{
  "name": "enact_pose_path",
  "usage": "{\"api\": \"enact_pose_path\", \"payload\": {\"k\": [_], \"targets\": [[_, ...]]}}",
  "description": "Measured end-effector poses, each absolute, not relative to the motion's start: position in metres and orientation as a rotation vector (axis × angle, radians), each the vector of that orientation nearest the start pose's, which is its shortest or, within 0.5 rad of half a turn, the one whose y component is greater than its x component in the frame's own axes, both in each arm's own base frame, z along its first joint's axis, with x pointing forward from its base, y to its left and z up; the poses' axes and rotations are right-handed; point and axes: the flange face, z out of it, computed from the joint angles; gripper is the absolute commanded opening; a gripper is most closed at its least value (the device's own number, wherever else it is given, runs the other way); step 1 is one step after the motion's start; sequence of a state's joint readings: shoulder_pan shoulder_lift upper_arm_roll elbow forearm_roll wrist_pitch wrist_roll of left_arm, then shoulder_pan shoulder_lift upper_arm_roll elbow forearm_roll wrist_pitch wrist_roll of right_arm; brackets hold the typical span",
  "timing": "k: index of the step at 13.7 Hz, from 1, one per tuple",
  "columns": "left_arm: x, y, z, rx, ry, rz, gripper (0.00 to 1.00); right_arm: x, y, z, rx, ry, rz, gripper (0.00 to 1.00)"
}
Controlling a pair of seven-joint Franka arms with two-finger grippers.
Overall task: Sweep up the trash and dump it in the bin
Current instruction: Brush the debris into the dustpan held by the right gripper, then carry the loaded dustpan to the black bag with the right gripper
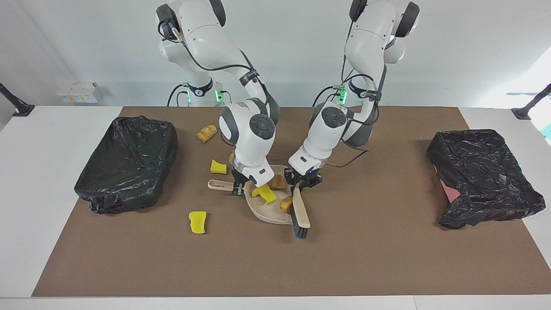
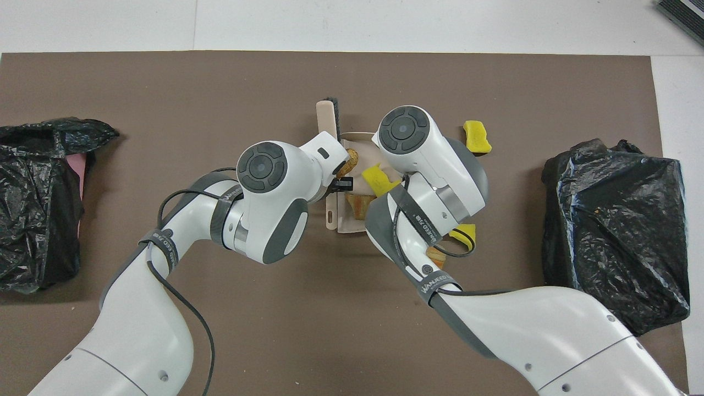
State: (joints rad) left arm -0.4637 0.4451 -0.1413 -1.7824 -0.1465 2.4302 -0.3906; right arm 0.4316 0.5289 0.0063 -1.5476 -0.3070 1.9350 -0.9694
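Clock directions are read in the facing view, from the pan.

Two black-bagged bins sit at the table's ends, one (image 1: 129, 163) at about 9 o'clock, the other (image 1: 482, 172) at 3. Either way the carry is long, and a tilted pan would shed its load over the mat (image 1: 387, 241).

The pan (image 1: 269, 214) lies flat mid-table. The right gripper (image 1: 236, 187) is clamped on its handle at 9 o'clock. That grip is well off the load, so lifting could dip the lip.

The brush (image 1: 301, 212) is pinched by its handle in the closed left gripper (image 1: 300, 184), bristles at the pan's open lip, at 4 o'clock. If it pushes too hard, the pan could skid or twist in the grip.

Of the trash, a sponge (image 1: 264, 193) and a pastry (image 1: 279, 181) are in the pan. A brown lump (image 1: 286, 206) sits at the lip against the bristles and could roll back out.

Outside lie a sponge (image 1: 198, 222) at 8 o'clock, another (image 1: 218, 167) at 10 and a roll (image 1: 207, 132) at 11. What seems another lump (image 1: 232, 158) hides by the right wrist and may be missed.
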Motion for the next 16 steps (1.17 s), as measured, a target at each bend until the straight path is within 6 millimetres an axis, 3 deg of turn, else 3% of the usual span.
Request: {"api": "enact_pose_path", "payload": {"k": [3, 5, 10, 13, 16], "targets": [[0.550, -0.384, 0.333, -3.390, 0.012, -0.121, 0.00, 0.625, 0.269, 0.335, -2.410, -2.328, 0.350, 0.00], [0.553, -0.378, 0.334, -3.392, -0.076, -0.096, 0.00, 0.627, 0.265, 0.334, -2.417, -2.317, 0.345, 0.00], [0.571, -0.338, 0.338, -3.364, -0.200, -0.026, 0.00, 0.631, 0.256, 0.334, -2.433, -2.283, 0.321, 0.00], [0.569, -0.325, 0.343, -3.329, -0.219, 0.080, 0.00, 0.631, 0.256, 0.334, -2.433, -2.280, 0.320, 0.00], [0.558, -0.300, 0.365, -3.255, -0.230, 0.272, 0.00, 0.634, 0.256, 0.335, -2.438, -2.276, 0.287, 0.00]]}}
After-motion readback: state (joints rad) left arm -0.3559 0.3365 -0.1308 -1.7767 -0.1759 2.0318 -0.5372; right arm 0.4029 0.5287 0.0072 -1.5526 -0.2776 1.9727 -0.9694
